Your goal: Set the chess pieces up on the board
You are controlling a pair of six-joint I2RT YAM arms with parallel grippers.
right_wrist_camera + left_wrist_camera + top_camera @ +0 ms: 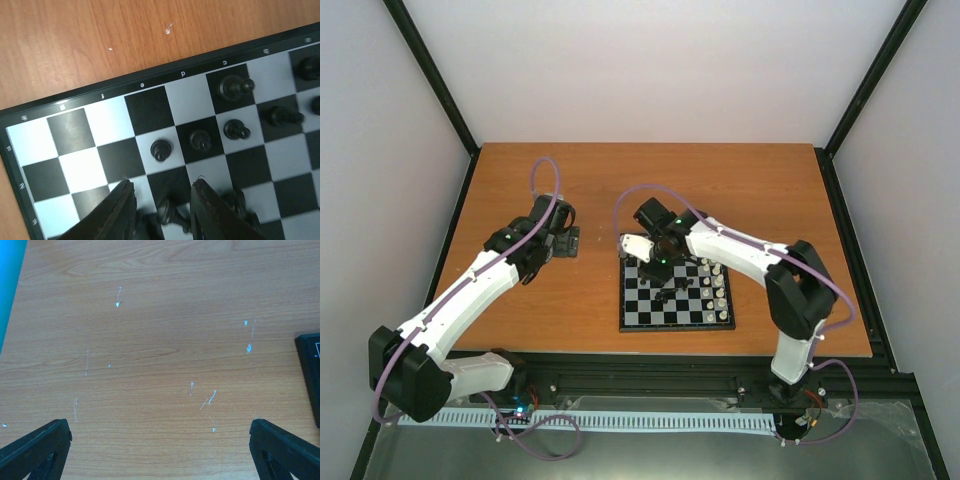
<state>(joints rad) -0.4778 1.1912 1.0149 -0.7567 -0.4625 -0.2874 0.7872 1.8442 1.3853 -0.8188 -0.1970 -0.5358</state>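
Black chess pieces (161, 149) around right tool (162, 184)

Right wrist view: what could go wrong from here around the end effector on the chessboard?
The right end effector straddles a tiny black chess piece with other black pieces crowded alongside; closing may knock those over. The standing black pawns just ahead could topple if it sweeps forward.

Robot lab cell, white panels (650, 60), black frame (650, 375)
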